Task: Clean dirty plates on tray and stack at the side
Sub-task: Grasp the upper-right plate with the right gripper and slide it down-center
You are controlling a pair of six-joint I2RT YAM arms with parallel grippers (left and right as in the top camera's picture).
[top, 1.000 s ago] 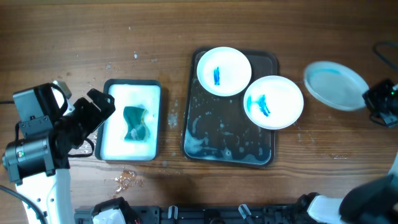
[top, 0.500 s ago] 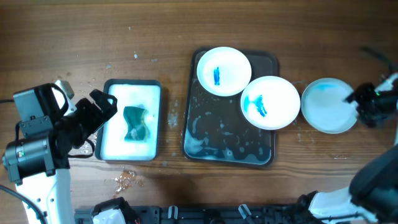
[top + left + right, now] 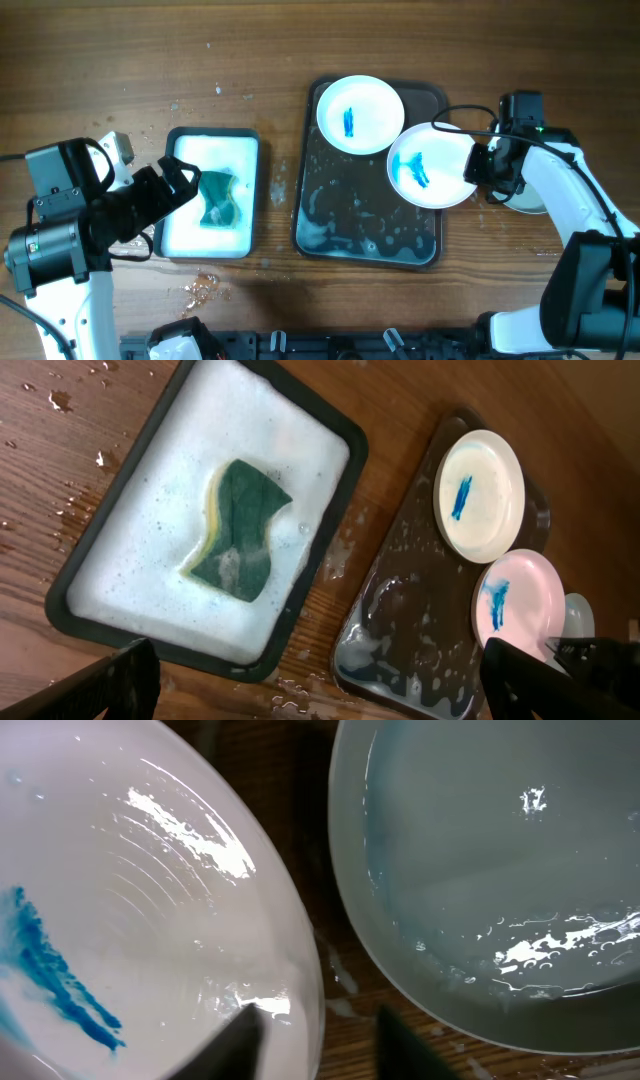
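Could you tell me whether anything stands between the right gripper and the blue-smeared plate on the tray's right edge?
Nothing visible does. The right gripper is at the right rim of that plate, its fingers seemingly astride the rim. The pale-filmed plate lies just beyond, not between them.

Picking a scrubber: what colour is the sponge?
The sponge is green over yellow; left wrist view.

2 smeared plates (image 3: 360, 113) on tray (image 3: 340, 200), film-coated plate (image 3: 480, 870) beside.

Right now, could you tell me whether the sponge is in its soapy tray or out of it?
In: the green sponge lies on the foam inside the small dark-rimmed tray.
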